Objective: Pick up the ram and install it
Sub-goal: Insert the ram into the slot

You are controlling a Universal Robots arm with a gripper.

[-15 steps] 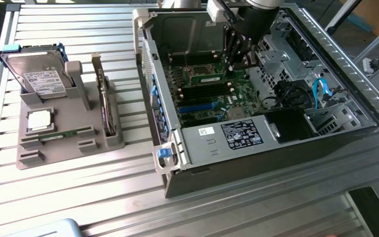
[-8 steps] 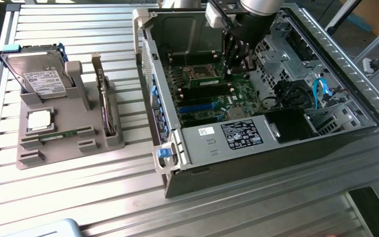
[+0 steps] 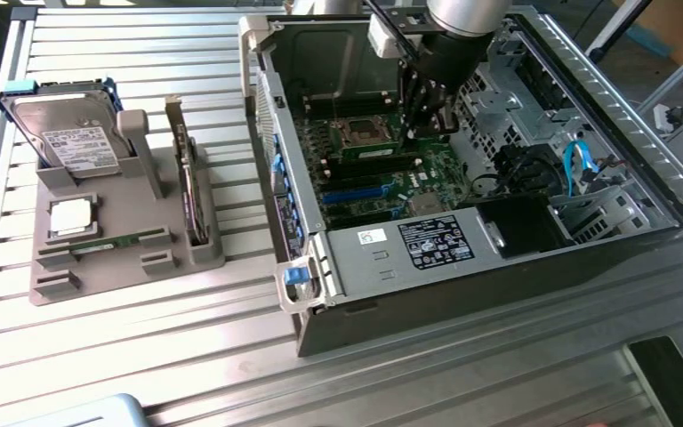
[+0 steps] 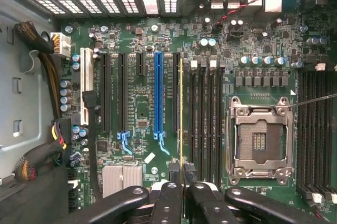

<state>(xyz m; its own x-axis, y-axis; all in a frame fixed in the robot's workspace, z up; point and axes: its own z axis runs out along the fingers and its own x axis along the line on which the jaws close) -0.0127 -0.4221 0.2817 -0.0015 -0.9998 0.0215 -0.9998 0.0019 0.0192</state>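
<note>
In the wrist view the ram (image 4: 181,119) appears edge-on as a thin yellow-green line between my fingertips. My gripper (image 4: 181,184) is shut on it. It hangs over the motherboard (image 4: 137,108), along the gap between a black expansion slot and the first of the black memory slots (image 4: 192,113). I cannot tell whether it touches the board. In the exterior view my gripper (image 3: 419,133) reaches down into the open computer case (image 3: 461,267), just beside the processor socket (image 3: 359,132).
A grey fixture (image 3: 116,258) at the exterior view's left holds a silver hard drive (image 3: 68,133), an upright expansion card (image 3: 188,187) and a narrow green strip (image 3: 122,241). Inside the case are a long blue slot (image 4: 158,92), the socket (image 4: 260,140), cable bundles (image 4: 45,71) and a labelled metal box (image 3: 413,245).
</note>
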